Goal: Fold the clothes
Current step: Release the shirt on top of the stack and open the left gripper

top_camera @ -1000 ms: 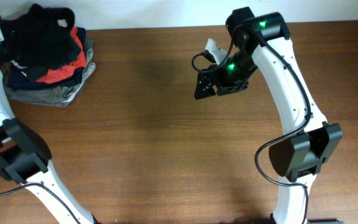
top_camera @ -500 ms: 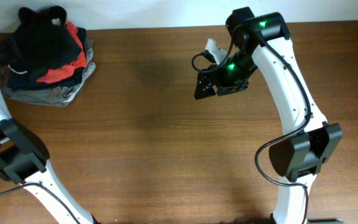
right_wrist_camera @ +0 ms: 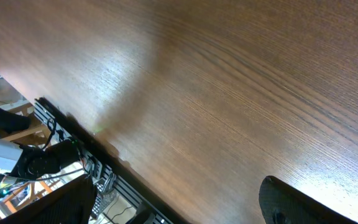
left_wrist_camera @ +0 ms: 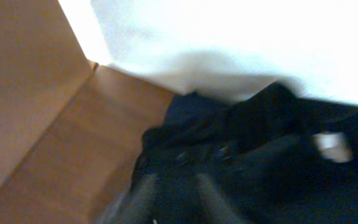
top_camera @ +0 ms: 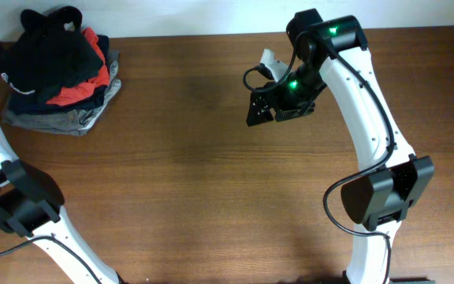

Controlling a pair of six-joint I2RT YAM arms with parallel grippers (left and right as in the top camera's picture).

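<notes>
Nearest me, my right end effector point(top_camera: 257, 110) hangs open and empty over the worktop point(top_camera: 172, 158). Far left, the black top point(top_camera: 53, 55) sits crumpled atop the pile point(top_camera: 73, 118), with my left end effector point(left_wrist_camera: 178, 202) at it, its grip too blurred to tell. Fetching step, I judge: next, pinch firmly and drag it centre.

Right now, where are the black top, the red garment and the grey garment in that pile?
black top point(top_camera: 53, 59), overhead view, middle of its bunched fabric.
red garment point(top_camera: 76, 94), overhead view, fold showing under the top.
grey garment point(top_camera: 71, 121), overhead view, lower front edge.
</notes>
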